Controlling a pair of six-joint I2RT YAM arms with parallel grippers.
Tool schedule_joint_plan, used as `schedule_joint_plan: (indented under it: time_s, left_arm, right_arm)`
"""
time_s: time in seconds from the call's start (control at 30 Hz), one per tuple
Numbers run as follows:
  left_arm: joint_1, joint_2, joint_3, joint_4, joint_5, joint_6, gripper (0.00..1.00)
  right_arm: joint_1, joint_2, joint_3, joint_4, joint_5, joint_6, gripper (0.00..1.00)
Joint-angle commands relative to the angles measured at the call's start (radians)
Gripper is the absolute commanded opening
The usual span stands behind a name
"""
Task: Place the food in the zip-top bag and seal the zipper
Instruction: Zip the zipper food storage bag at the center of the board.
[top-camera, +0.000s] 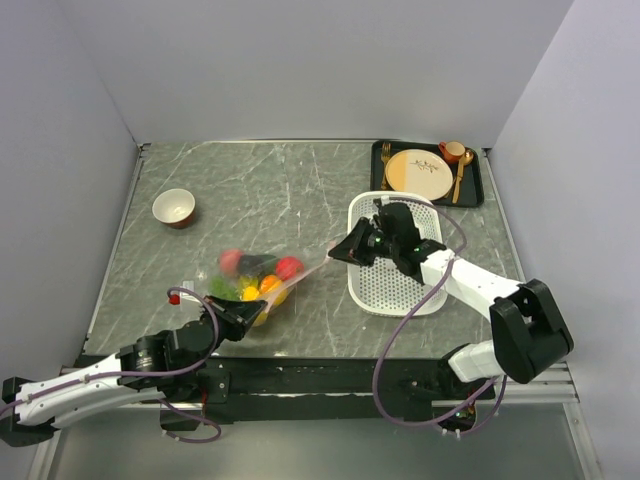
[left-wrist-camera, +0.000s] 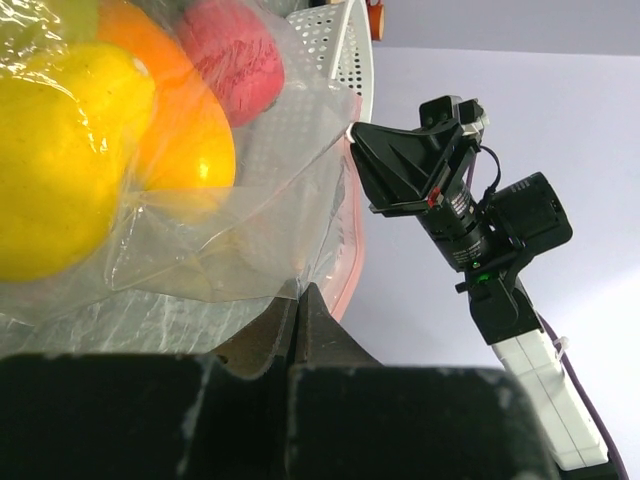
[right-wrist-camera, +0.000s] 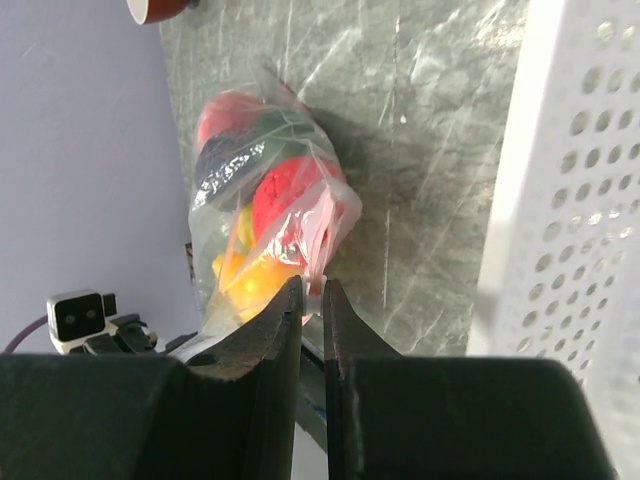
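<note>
A white perforated plastic basket (top-camera: 400, 285) lay on the grey-green marbled tabletop (top-camera: 260, 180), just right of the fingers of the right gripper (top-camera: 335, 255). Beyond those fingers, well apart, a black rectangular tray (top-camera: 476, 192) carried a cream round plate (top-camera: 418, 173), a gold fork (top-camera: 386, 155), a gold spoon (top-camera: 461, 172) and a small orange cup (top-camera: 452, 150). Well beyond the fingers of the left gripper (top-camera: 255, 308) stood a brown bowl with a white inside (top-camera: 174, 207).

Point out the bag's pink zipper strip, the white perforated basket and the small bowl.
Pale pink zipper strip (top-camera: 300, 277), top view, middle of its length.
White perforated plastic basket (top-camera: 395, 290), top view, bare floor.
Small round brown bowl (top-camera: 174, 207), top view, white inside.
</note>
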Motion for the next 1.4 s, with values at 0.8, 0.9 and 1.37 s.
schedule_joint_plan:
  time_s: [0.8,0.9,1.37]
  left_arm:
    - [-0.002,-0.029,0.026,-0.002,-0.06,0.001,0.01]
    - [-0.002,-0.04,0.02,-0.006,-0.06,-0.003,0.01]
    - [-0.002,-0.009,-0.053,0.168,-0.02,0.039,0.01]
  right_arm:
    - [-0.092,0.103,0.172,-0.039,0.136,-0.126,0.11]
    - [-0.106,0.115,0.172,-0.021,0.101,-0.109,0.11]
    - [-0.141,0.059,0.118,0.018,0.05,-0.069,0.56]
